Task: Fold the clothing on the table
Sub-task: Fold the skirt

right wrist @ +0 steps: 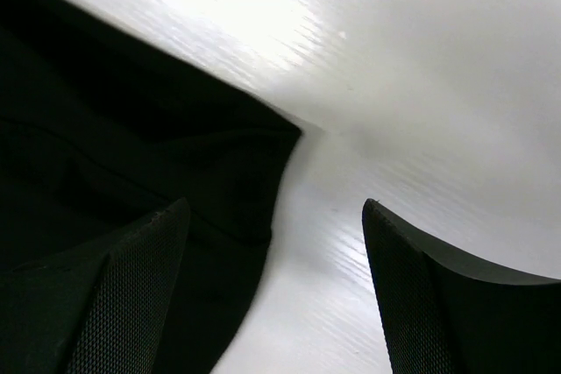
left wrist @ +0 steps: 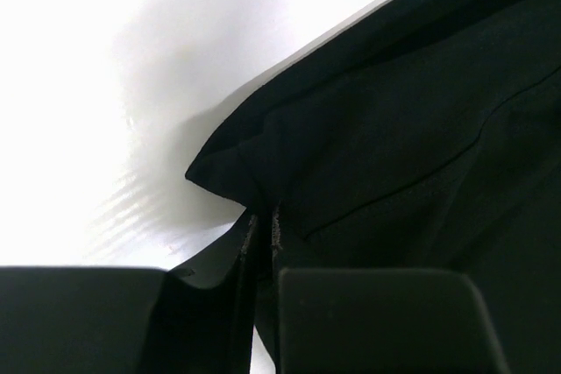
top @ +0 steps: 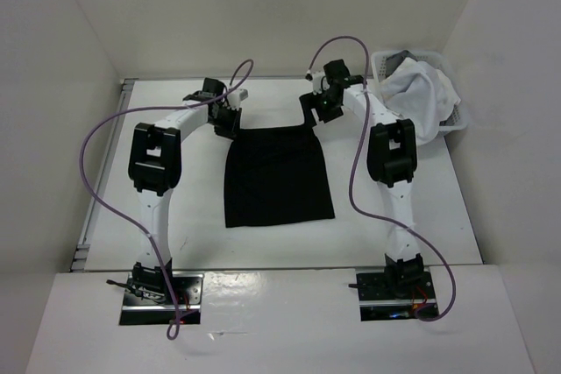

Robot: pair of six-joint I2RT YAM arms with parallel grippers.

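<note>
- The clothing (top: pixel 276 177) lies flat and spread out in the middle of the table (top: pixel 272 247), with its narrower edge on the far side and its wider hem toward the arm bases
- The left gripper (left wrist: pixel 262 229) is down at the far left corner of the clothing
- In the left wrist view its 2 fingers (left wrist: pixel 215 291) stand almost together, with only a thin slit between the tips
- A ridge of black fabric runs up into that slit, so this pincer is pinched on the clothing's corner
- Just beyond the tips the corner of the fabric sticks out in a small raised point, which casts a shadow on the white surface
- The right gripper (right wrist: pixel 273 208) sits at the far right corner of the clothing, its jaws wide apart and holding nothing
- 1 of its fingers is over the black fabric and the other is over bare table, with the garment's corner lying between them
- I cannot tell whether the right fingertips touch the surface
- A white basket (top: pixel 460 120) stands at the far right of the table, apart from the clothing, with a white cloth (top: pixel 421 98) heaped in it
</note>
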